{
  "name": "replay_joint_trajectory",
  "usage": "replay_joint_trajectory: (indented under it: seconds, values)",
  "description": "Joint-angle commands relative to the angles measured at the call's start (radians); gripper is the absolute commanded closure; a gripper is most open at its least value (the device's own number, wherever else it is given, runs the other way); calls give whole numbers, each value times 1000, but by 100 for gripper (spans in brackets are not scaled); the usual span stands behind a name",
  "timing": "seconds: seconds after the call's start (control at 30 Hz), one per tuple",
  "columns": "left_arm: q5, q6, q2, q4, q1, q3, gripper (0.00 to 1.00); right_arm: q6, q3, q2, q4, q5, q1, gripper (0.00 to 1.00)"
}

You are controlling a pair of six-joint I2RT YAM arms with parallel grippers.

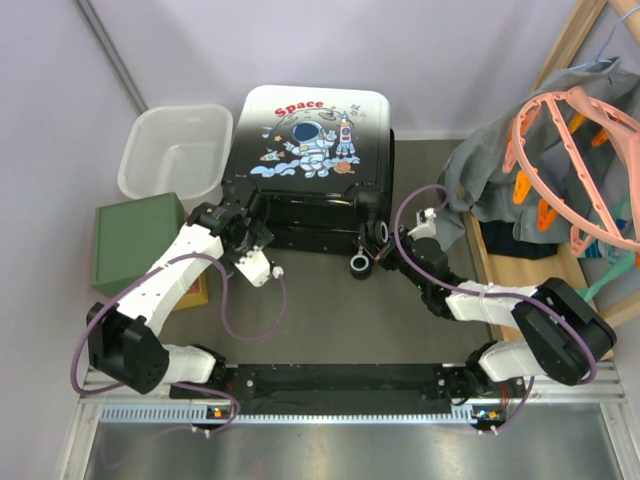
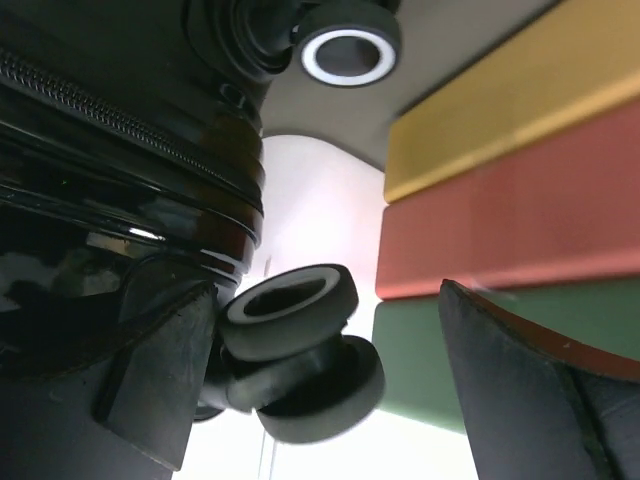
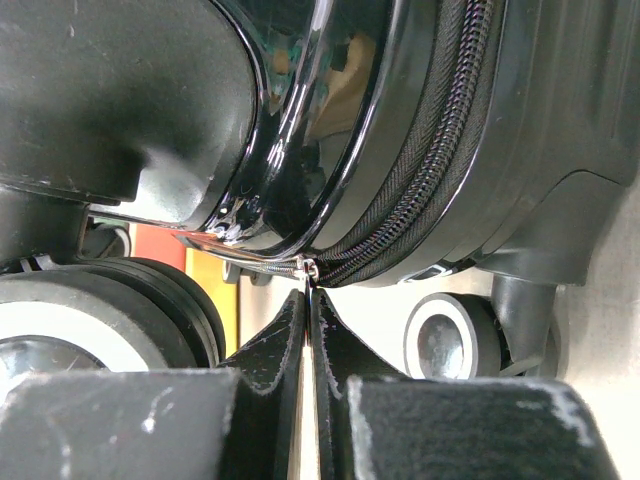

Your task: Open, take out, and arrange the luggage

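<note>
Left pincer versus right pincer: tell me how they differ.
The left pincer is open, fingers wide apart; the right pincer is shut. The left pincer holds nothing, with a wheel showing between its fingers; the right pincer pinches the zipper pull at its tips. Both sit at the luggage's wheeled near end.

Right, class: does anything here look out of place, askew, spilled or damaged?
Nothing looks damaged or spilled. The luggage lies flat, zipped shut, the right gripper pinching its zipper pull. The only untidy spot is the grey garment slumped over the wooden rack right of it.
</note>
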Motion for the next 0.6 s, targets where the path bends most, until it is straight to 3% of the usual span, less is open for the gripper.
replay_joint_trajectory:
  seconds: [0.0,0.1,0.2,0.43,0.57]
  values:
    - [-16,689,8,116,19,4,8,-38,40,6,-9,-30,-2,100]
    - [62,663,-10,90,19,21,6,-42,41,8,-10,-31,-2,100]
    - [240,435,-36,55,1,24,4,-42,43,12,-7,-30,-2,100]
    - [435,-247,-119,116,-13,32,1,-44,48,26,-12,-38,-5,100]
    - [481,-412,-142,99,-12,64,1,-36,51,49,5,-50,-10,100]
